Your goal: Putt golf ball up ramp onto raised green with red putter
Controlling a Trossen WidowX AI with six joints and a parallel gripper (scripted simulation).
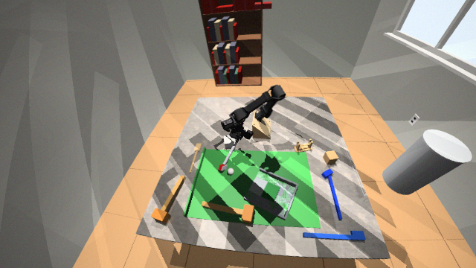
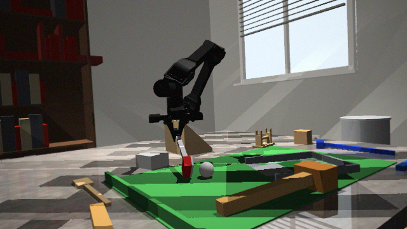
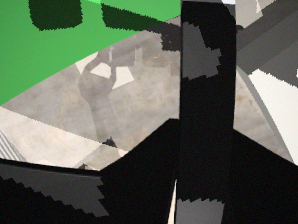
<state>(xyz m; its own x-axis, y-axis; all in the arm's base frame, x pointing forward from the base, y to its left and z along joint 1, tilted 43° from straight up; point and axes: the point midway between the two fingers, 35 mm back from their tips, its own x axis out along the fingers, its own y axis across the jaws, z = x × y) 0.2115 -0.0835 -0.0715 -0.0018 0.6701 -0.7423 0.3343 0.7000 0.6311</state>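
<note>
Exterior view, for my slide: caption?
Gripper holds the red putter head just beside the golf ball on the green mat.

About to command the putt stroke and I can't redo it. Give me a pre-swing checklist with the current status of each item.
1. Grip: gripper shut on the red putter: ok.
2. Putter head down at mat level, beside the golf ball: ok.
3. Head touching the ball or just short of it: cannot tell.
4. Head on the far side of the ball from the ramp: no, it is beside the ball.
5. Line from ball to ramp mouth: the wooden mallet lies clear of it.
6. Raised green free of objects: no, the wooden mallet and a grey frame lie on it.
</note>
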